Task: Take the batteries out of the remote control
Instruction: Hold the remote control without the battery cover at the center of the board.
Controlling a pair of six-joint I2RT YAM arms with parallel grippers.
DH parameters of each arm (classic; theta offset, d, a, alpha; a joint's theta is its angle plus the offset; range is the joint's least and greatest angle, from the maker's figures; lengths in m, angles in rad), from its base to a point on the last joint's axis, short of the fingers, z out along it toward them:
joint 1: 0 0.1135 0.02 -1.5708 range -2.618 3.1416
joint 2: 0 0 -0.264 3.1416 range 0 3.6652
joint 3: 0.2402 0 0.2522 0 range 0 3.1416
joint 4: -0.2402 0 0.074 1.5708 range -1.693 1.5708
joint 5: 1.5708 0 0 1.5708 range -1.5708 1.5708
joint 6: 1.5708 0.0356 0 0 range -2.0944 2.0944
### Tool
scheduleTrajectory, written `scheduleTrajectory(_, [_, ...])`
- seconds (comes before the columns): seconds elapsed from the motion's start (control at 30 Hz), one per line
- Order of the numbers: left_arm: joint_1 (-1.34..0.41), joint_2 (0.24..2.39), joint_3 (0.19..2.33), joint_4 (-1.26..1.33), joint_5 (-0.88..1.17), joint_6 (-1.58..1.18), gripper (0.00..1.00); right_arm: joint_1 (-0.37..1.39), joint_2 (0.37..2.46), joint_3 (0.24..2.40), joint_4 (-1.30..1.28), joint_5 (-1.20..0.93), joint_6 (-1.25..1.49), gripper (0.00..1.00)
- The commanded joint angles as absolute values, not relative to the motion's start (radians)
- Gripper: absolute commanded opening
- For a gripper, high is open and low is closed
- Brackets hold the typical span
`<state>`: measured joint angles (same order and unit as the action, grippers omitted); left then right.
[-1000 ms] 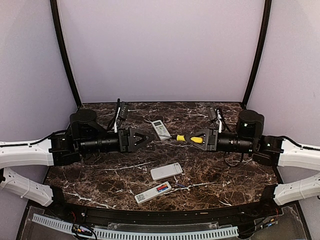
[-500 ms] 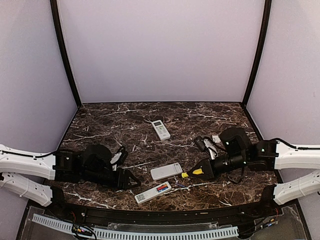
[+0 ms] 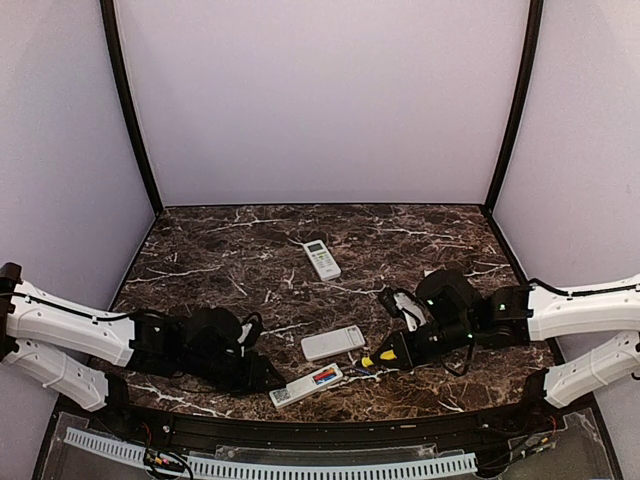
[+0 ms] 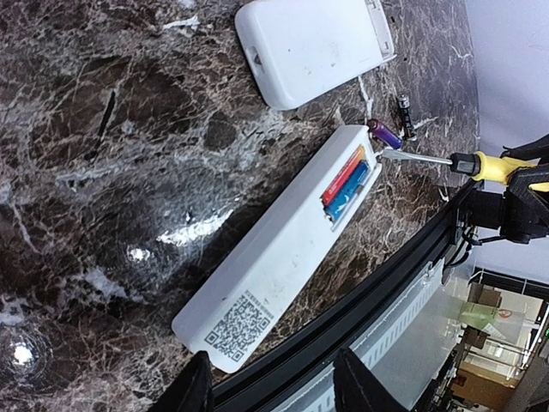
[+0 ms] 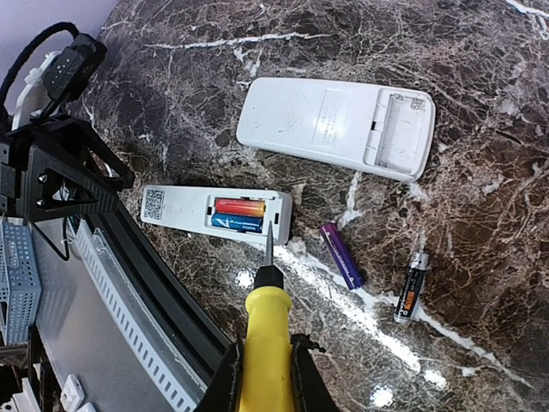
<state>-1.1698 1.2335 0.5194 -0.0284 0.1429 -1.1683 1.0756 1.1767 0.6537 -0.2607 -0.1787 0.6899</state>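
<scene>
A white remote [image 3: 306, 385] lies back-up near the table's front edge, compartment open. A red-orange battery [image 5: 240, 206] and a blue battery [image 5: 237, 224] sit in it, and they also show in the left wrist view [image 4: 346, 180]. My right gripper [image 5: 263, 365] is shut on a yellow-handled screwdriver [image 5: 264, 335]. Its tip is just short of the compartment's edge. My left gripper [image 4: 273, 390] is open and empty, low at the remote's QR-code end [image 4: 236, 326]. A purple battery [image 5: 341, 255] and a black battery [image 5: 411, 287] lie loose on the marble.
A second white remote [image 3: 333, 343] with an empty open compartment [image 5: 401, 129] lies just behind the first. A third remote [image 3: 321, 259] lies face-up farther back. The black table rim [image 4: 377, 300] and a perforated white strip run close along the front.
Both arms came down from mid-table to the front. The left gripper settled at the remote's left end. The right gripper brought the screwdriver tip to the remote's right end.
</scene>
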Motion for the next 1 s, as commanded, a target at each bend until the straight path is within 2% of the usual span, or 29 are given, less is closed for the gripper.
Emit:
scheduleTrajectory(0.0, [-1.173, 1.254, 0.483, -0.003, 0.162, -1.205, 0.47, 1.088, 1.197, 0.669, -0.203, -0.165, 0.704, 0.00])
scheduleTrajectory(0.3, [-1.173, 1.281, 0.484, -0.007, 0.170, -1.204, 0.45, 1.088, 1.213, 0.675, -0.174, -0.167, 0.706, 0.00])
scheduleTrajectory(0.7, [-1.173, 1.353, 0.499, 0.040, 0.220, -1.189, 0.36, 1.091, 1.255, 0.689, -0.177, -0.152, 0.712, 0.00])
scheduleTrajectory(0.97, [-1.173, 1.361, 0.511, 0.009, 0.214, -1.185, 0.35, 1.097, 1.257, 0.686, -0.181, -0.180, 0.721, 0.00])
